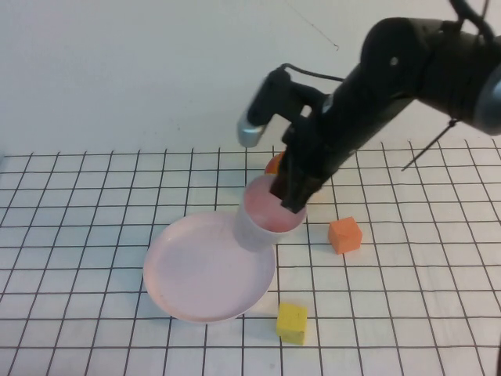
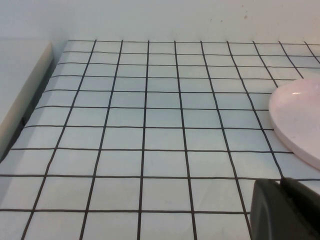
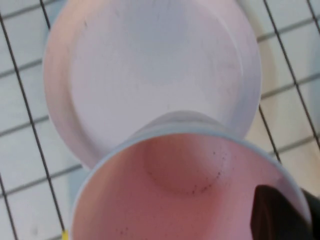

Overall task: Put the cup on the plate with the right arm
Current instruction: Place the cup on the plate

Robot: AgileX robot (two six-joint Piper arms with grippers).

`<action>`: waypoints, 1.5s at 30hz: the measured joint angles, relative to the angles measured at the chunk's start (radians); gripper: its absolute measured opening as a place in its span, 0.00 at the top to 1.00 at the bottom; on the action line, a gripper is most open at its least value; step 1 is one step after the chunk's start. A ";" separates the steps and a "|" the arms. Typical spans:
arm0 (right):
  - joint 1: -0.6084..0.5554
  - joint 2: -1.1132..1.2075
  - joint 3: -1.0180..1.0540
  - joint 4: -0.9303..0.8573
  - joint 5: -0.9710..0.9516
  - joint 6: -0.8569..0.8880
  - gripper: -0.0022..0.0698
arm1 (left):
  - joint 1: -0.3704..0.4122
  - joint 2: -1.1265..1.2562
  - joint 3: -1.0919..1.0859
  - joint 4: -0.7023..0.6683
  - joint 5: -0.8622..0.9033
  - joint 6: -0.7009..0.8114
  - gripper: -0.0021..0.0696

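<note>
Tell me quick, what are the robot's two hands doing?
Right gripper: closed on the cup, over the right edge of the plate.
Left gripper: off to the plate's left, holding nothing; open or closed cannot be told.

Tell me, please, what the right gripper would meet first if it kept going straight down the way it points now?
Probably the plate: the right gripper grips the cup by its rim, over the plate's right edge. Depth is unclear, so the cup's base may touch the rim first.

We see a white table (image 2: pixel 150 125) ruled with black grid lines, the pale pink plate (image 2: pixel 300 120) cut off at three o'clock, and the left gripper (image 2: pixel 285 210), a dark corner, at five o'clock.
</note>
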 joint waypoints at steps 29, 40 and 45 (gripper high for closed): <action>0.120 0.381 -0.403 -0.076 0.088 0.175 0.85 | 0.000 0.000 0.000 0.000 0.000 0.000 0.97; 0.120 0.364 -0.419 -0.059 0.119 0.208 0.57 | 0.000 0.000 0.000 0.000 0.000 0.000 0.97; 0.120 0.294 -0.520 -0.092 0.212 0.208 0.64 | 0.000 0.000 0.000 0.000 0.000 0.000 0.97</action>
